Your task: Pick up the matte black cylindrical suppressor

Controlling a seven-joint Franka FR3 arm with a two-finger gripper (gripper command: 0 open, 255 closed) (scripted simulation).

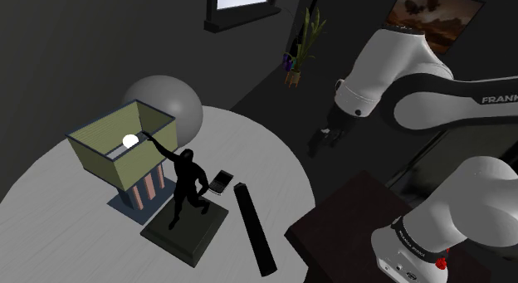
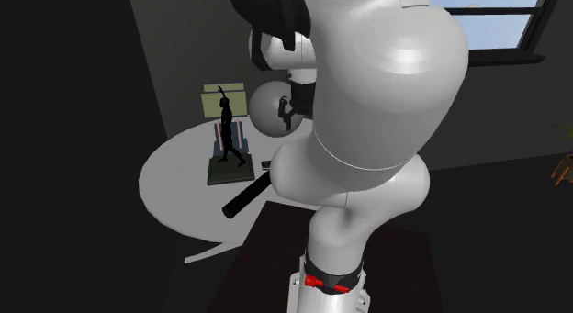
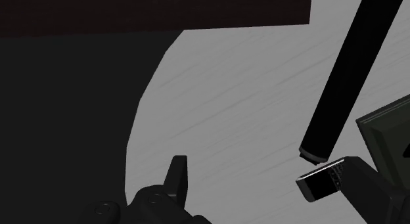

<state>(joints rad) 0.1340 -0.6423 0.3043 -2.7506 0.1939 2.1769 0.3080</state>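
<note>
The suppressor (image 1: 254,228) is a long matte black cylinder lying flat on the round pale table (image 1: 66,182), near the edge closest to the stand. In the second exterior view the suppressor (image 2: 248,196) lies between the statue and the arm. My gripper (image 1: 320,140) hangs in the air beyond the table's rim, well above and apart from the cylinder; the gripper (image 2: 290,109) is dark against the grey ball. In the wrist view the suppressor (image 3: 345,78) runs slantwise off to one side of one black finger (image 3: 176,177), which stands wide apart from the other, so the gripper is open and holds nothing.
A black figure on a dark slab (image 1: 187,226) stands beside the cylinder. A small flat dark device (image 1: 220,182) lies by its far end. An olive open box (image 1: 120,144) and a grey ball (image 1: 166,103) sit further back. The dark stand (image 1: 349,223) adjoins the table.
</note>
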